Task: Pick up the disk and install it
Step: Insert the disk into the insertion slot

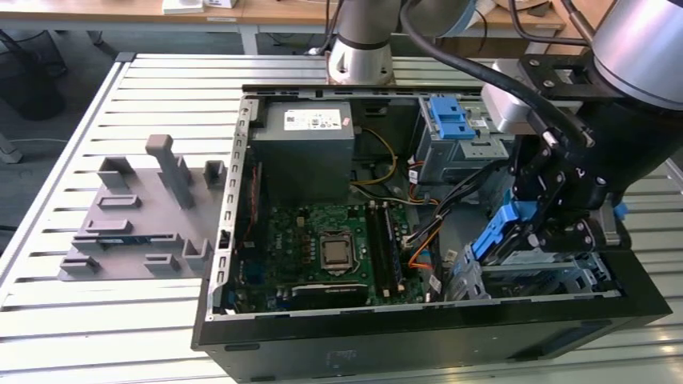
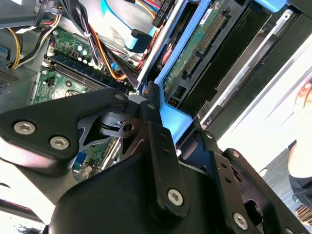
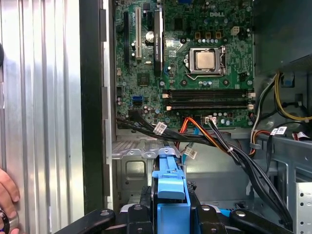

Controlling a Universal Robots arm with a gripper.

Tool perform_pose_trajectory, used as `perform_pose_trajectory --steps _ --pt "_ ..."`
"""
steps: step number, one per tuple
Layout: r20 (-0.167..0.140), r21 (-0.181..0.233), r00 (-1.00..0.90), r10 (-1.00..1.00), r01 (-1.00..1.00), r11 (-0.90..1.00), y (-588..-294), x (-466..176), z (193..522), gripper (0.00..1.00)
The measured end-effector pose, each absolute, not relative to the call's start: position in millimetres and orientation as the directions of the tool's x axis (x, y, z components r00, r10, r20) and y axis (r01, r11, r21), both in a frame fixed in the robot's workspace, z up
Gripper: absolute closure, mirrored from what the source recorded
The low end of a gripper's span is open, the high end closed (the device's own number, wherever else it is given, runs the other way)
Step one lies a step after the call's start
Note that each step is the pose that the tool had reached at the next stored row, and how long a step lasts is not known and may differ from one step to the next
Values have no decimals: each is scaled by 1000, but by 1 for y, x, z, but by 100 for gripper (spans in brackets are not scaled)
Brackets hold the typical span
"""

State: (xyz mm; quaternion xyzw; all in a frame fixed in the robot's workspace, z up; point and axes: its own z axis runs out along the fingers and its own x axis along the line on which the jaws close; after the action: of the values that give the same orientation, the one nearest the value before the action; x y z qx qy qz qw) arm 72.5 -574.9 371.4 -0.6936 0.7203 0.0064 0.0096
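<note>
The gripper point(image 1: 537, 236) is reaching down into the open computer case point(image 1: 427, 340), at the corner on the exterior view's right. Its jaws are squeezing tight on the disk point(image 1: 498, 238), pinching it by its blue plastic rail. The disk is standing tilted on edge, its lower end at the mouth of the silver drive cage point(image 1: 555, 276). Whether it is seated in there, I cannot tell.

In the second wrist view the disk's green circuit-board underside point(image 2: 204, 39) is facing the camera, and the black fingers point(image 2: 158, 146) are pressing against the blue plastic. In the first wrist view the blue rail is sticking up between the two fingers. A bundle of cables point(image 3: 195, 131) is crossing just beyond it, and the motherboard point(image 3: 195, 63) is lying further off. A person's hand point(image 3: 7, 192) is hovering beside the case wall, over the slatted metal tabletop point(image 3: 44, 97).

In the exterior view the grey power supply point(image 1: 304, 148) is sitting in the case's far corner. A grey fixture block point(image 1: 139, 224) is lying on the tabletop, right beside the case, on the exterior view's left.
</note>
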Motion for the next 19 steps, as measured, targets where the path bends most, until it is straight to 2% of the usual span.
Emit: perform_pose_trajectory --steps 19 --pt "-21 -6 -38 -999 -999 38 -575 71 366 64"
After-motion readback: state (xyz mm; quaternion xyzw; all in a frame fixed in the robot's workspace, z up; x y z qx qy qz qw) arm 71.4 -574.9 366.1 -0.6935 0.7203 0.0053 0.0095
